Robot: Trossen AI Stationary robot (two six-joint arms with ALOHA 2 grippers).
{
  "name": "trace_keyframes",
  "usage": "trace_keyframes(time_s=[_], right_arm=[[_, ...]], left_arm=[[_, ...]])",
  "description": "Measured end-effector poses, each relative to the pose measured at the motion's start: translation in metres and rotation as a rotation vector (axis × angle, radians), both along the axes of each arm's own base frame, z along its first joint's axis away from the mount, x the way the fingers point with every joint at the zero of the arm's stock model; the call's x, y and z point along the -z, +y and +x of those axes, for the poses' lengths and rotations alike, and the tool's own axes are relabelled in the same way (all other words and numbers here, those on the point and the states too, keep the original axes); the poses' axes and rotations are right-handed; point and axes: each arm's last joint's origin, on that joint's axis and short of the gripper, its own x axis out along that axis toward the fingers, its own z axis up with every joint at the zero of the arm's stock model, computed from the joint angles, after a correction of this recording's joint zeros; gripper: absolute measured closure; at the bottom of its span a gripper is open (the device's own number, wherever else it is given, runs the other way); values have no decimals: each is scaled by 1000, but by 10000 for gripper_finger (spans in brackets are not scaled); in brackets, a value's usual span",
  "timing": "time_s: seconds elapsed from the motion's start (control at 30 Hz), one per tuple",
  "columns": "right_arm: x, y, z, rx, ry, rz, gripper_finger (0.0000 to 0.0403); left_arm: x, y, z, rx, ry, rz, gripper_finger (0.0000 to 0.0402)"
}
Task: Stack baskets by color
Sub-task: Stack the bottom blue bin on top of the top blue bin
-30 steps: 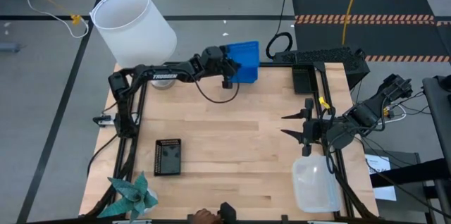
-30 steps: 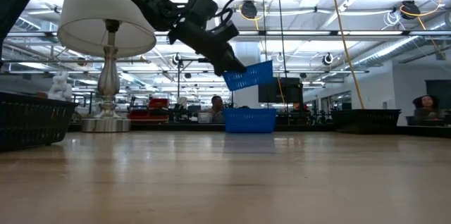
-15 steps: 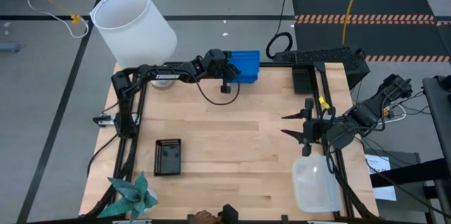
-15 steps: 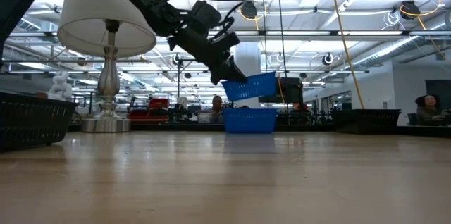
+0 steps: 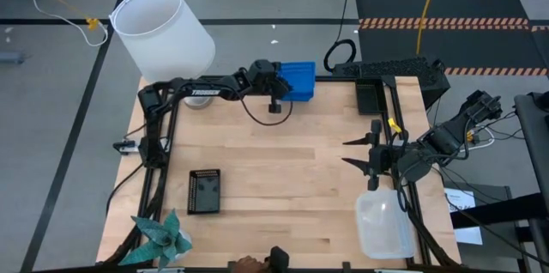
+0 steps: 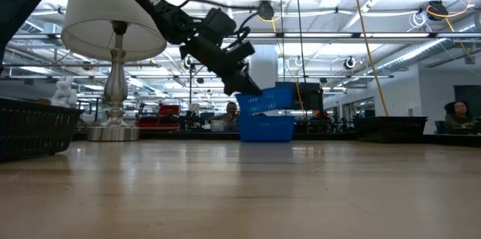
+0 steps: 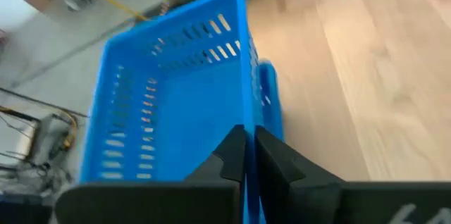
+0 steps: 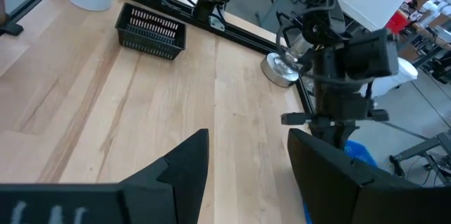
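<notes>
Blue slotted plastic basket (image 7: 169, 104), pinched by its rim in the left gripper (image 7: 246, 155), hangs tilted just above a second blue basket (image 6: 267, 128) at the wooden bench's (image 5: 292, 178) far edge. Right gripper (image 8: 246, 155), fingers spread wide, waits near the right edge.

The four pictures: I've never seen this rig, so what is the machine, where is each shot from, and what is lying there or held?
Two dark robot arms work at a wooden table. One picture looks straight down, one level across the tabletop, and one comes from each wrist. The left tool, at the far edge, is shut on the wall of a blue basket, holding it tilted just above a second blue basket. The right tool waits open on the right side. Also there: a black basket, another black basket, a clear basket, a lamp and a teal paper plant.
</notes>
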Motion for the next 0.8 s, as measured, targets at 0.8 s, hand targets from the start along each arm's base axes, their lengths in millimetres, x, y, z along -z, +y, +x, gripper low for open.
trace_keyframes(time_s=[0.8], right_arm=[[0, 0, 0, 0, -1, 1, 216]], left_arm=[[13, 7, -1, -53, 28, -37, 371]])
